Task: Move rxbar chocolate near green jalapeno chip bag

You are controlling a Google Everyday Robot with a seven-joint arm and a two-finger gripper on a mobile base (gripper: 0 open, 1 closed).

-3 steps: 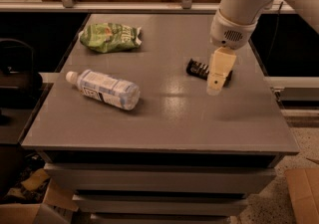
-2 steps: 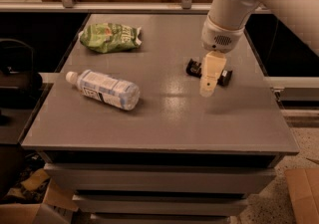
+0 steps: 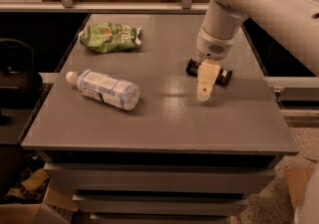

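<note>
Three things are lying on the grey worktop (image 3: 164, 123), and I am watching the white arm (image 3: 234, 9) reaching down from the upper right of the frame toward one of them. The rxbar chocolate (image 3: 225, 76) is sitting flat at the right of centre. Its black wrapper is showing only as two dark ends on either side of the hand (image 3: 205, 88), which is hanging in front of the bar's middle and hiding it. The cream-coloured hand is pointing downward, its tip seeming to sit at or just above the surface on the near side of the bar. I am not managing to tell how far it is open, or whether it is gripping the wrapper at all. Judging by that placement, it is lining up across the bar's short width, since a flat bar is offering only its narrow sides for a pinch from above.

The green jalapeno chip bag (image 3: 110, 37) is lying crumpled in the upper left of the frame, well apart from the bar, so the carrying part of the job is looking undone. A clear plastic water bottle (image 3: 104, 88) is resting on its side at the left of centre, nearer the front edge than the bag. It is lying below the straight line from bar to bag, so I am expecting a direct sweep toward the bag's right edge to pass it without contact.
</note>
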